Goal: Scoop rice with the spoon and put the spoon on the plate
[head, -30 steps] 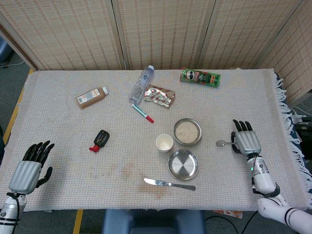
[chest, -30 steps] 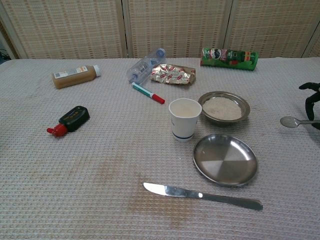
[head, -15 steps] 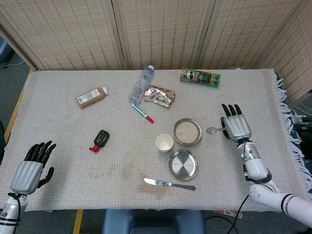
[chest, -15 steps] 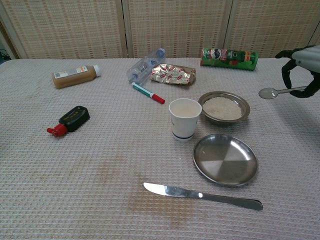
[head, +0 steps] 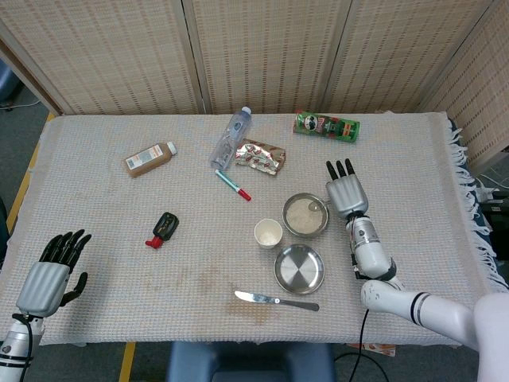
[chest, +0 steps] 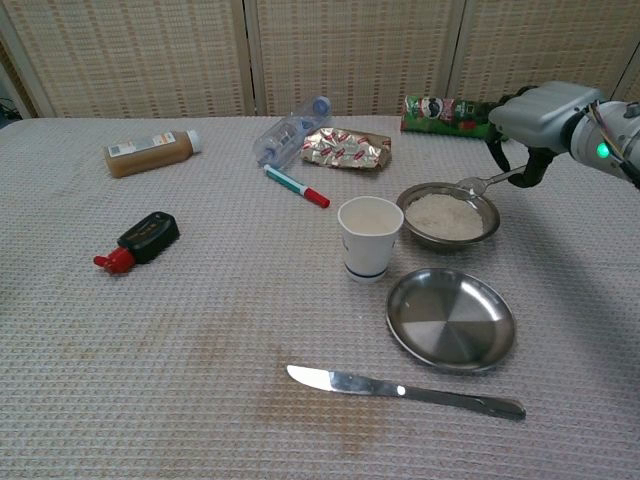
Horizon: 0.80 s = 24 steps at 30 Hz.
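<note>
Fingers (chest: pixel 528 168) pinch the spoon (chest: pixel 478 183), its tip over the rice bowl (chest: pixel 447 218).

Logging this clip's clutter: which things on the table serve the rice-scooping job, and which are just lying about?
In use: metal spoon held by the right hand; steel bowl of rice; empty round steel plate.

Lying about: white paper cup, table knife, red-capped marker, clear plastic bottle, foil snack packet, green crisps can, brown bottle, black-and-red object.

Beige waffle-weave tablecloth (chest: pixel 200 330), silver plate (chest: pixel 450 320), green can (chest: pixel 458 112), white cup (chest: pixel 369 237), red-capped pen (chest: pixel 296 187)
</note>
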Tool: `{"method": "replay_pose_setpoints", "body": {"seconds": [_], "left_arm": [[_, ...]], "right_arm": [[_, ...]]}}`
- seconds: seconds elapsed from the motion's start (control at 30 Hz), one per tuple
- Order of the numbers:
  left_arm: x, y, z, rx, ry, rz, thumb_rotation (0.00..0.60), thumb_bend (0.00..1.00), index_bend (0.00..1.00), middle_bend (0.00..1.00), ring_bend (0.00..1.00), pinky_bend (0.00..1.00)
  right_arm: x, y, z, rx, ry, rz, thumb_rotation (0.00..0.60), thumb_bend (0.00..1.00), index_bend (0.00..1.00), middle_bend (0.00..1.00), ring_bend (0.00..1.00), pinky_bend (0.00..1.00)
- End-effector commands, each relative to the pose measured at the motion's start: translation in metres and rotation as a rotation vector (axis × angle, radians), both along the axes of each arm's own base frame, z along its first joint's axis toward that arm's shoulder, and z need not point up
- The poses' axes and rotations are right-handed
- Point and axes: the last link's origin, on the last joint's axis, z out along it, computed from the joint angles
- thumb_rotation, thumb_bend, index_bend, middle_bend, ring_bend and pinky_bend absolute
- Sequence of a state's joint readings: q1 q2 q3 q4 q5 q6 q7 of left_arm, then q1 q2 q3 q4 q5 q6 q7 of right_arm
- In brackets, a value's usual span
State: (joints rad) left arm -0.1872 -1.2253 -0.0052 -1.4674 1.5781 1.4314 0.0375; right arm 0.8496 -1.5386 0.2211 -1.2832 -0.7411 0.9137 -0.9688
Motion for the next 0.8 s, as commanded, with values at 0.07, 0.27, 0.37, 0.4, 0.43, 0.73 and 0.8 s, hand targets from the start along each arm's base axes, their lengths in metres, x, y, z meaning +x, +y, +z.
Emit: {"method": "replay_pose_setpoints", "body": {"seconds": [0.07, 0.27, 0.37, 0.4, 0.43, 0.73, 0.8], "left_arm": [[0.001, -0.001, -0.002, -0.022, -0.011, -0.003, 0.600, 0.49, 0.00, 0.00, 0.00, 0.08], [0.000, 0.001, -0.001, -0.035, -0.022, -0.001, 0.600, 0.49, 0.00, 0.00, 0.00, 0.08], [0.000, 0.000, -0.002, -0.042, -0.027, -0.003, 0.600, 0.49, 0.00, 0.00, 0.00, 0.08], [0.000, 0.000, -0.002, -0.046, -0.030, -0.003, 0.600, 0.49, 0.00, 0.00, 0.00, 0.08], [0.000, 0.000, -0.002, -0.048, -0.030, -0.002, 0.600, 0.49, 0.00, 0.00, 0.00, 0.08], [0.000, 0.001, -0.002, -0.043, -0.020, 0.001, 0.600, 0.49, 0.00, 0.00, 0.00, 0.08], [0.000, 0.001, -0.002, -0.040, -0.018, 0.001, 0.600, 0.49, 0.00, 0.00, 0.00, 0.08]], "right_arm": [[0.005, -0.001, -0.015, 0.016, 0.069, 0.014, 0.600, 0.33, 0.59, 0.00, 0.00, 0.00], [0.012, 0.001, -0.024, 0.031, 0.119, 0.043, 0.600, 0.33, 0.59, 0.00, 0.00, 0.00], [0.016, 0.003, -0.027, 0.036, 0.136, 0.057, 0.600, 0.33, 0.59, 0.00, 0.00, 0.00], [0.017, 0.004, -0.028, 0.037, 0.137, 0.060, 0.600, 0.33, 0.59, 0.00, 0.00, 0.00], [0.018, 0.004, -0.028, 0.039, 0.139, 0.063, 0.600, 0.33, 0.59, 0.00, 0.00, 0.00], [0.022, 0.012, -0.040, 0.072, 0.193, 0.089, 0.600, 0.33, 0.59, 0.00, 0.00, 0.00], [0.025, 0.014, -0.044, 0.082, 0.197, 0.095, 0.600, 0.33, 0.59, 0.00, 0.00, 0.00]]}}
